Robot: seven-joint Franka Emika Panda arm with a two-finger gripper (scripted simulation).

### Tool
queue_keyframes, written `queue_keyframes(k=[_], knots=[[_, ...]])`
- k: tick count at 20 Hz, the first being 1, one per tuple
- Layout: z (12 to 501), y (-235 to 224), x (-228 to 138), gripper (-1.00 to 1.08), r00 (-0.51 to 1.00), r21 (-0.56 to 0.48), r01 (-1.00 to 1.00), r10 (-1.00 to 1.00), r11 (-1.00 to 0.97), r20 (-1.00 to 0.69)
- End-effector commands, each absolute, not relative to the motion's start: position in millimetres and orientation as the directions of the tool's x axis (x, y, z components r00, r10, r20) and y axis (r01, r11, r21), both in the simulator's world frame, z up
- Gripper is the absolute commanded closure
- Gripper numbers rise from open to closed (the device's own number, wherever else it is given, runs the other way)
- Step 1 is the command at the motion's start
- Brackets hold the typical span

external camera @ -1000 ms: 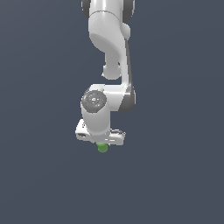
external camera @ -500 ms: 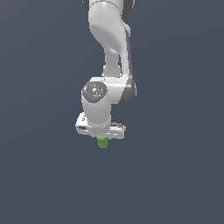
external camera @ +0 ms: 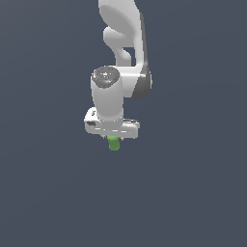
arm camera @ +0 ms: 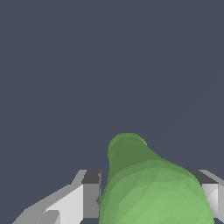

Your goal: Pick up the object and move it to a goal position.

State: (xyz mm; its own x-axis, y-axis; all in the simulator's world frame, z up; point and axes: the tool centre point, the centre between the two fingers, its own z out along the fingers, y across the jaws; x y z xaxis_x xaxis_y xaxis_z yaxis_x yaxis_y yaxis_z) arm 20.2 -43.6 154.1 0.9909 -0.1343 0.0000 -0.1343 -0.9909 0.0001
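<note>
Nearest item, one in count: the object (arm camera: 148, 188), a bright green stubby cylinder with a rounded end, filling the lower centre of the wrist view and tapering away toward a narrower far end near mid-frame. It sits between two fingers (arm camera: 85, 194), one light grey pad on each flank; the jaws are closed upon it, both pads touching or just beside its sides. Next item, one in count: the gripper (external camera: 114, 137), white, seen just below the centre of the exterior view, pointing downward, with the object (external camera: 114, 144) protruding beneath it as a small green stub, much narrower than the gripper body. Further item, one in count: the arm (external camera: 123, 58), white with a dark grey joint cover, rising from the gripper to the upper centre of the frame and leaving at the top edge. Background: plain dark blue-grey throughout; whether it is a surface cannot be told. No containers are in view. Change from the earlier exterior frames: the gripper and object stand higher in the frame, the object held throughout.
</note>
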Motion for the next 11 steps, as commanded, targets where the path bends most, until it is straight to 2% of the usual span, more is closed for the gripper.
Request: queue_keyframes(k=[1,11], knots=[[163,-43,11,1.08,0.991,0.000,-0.134,-0.134,-0.991,0.000],[179,-41,-5,1.08,0.991,0.000,-0.134,-0.134,-0.991,0.000]])
